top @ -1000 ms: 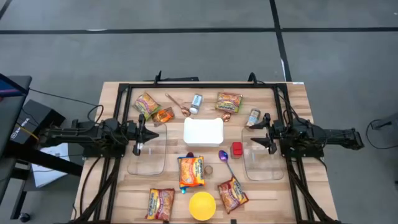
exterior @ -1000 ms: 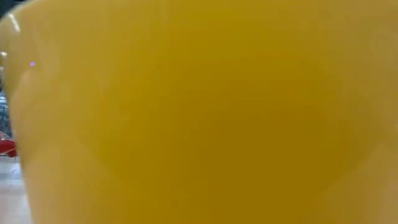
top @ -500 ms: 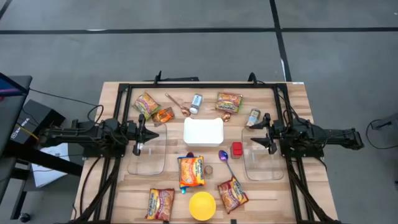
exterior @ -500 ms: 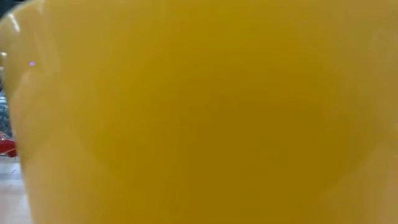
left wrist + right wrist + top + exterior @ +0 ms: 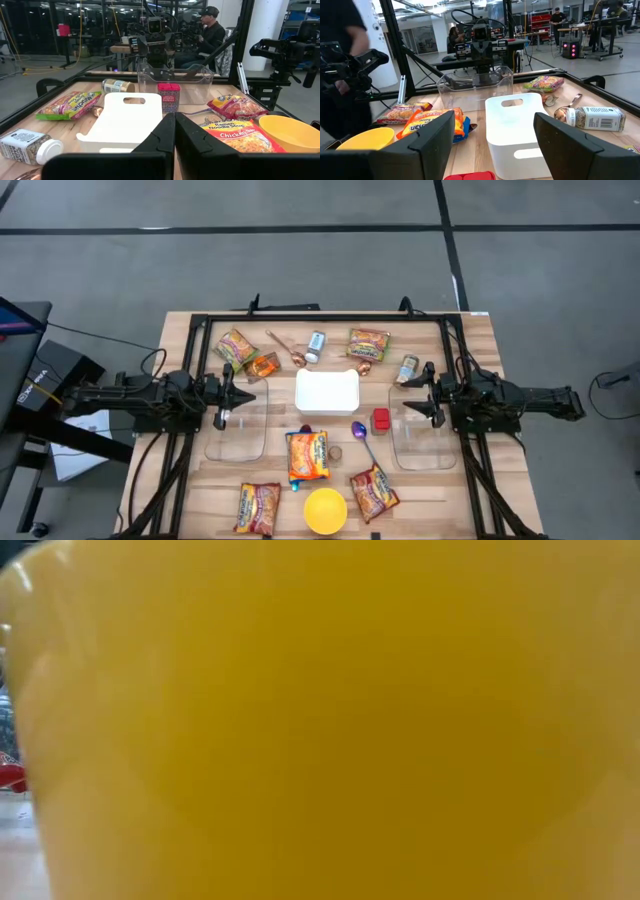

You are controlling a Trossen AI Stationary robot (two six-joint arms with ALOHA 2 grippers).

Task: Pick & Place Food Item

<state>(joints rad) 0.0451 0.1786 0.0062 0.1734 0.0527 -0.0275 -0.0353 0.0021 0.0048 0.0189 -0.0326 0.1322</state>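
Observation:
Several ramen packets lie flat on the wooden table [image 5: 470,330]: one in front of the white bin [image 5: 308,454], two by the near edge [image 5: 259,507] [image 5: 374,492], two at the far side [image 5: 237,345] [image 5: 368,342]. My left gripper [image 5: 248,393] hovers level at the table's left, shut, with nothing in it [image 5: 174,131]. My right gripper [image 5: 410,402] hovers level at the right, open and empty [image 5: 495,145]. The two point at each other across the white bin [image 5: 327,391].
A clear tub [image 5: 424,442] lies under each gripper [image 5: 236,432]. Around the bin lie a red box [image 5: 381,420], a purple spoon [image 5: 360,435], two spice jars [image 5: 316,345] [image 5: 407,369] and a copper spoon [image 5: 287,348]. The yellow bowl [image 5: 325,511] fills the low view [image 5: 320,720]. People show beyond the table [image 5: 210,30].

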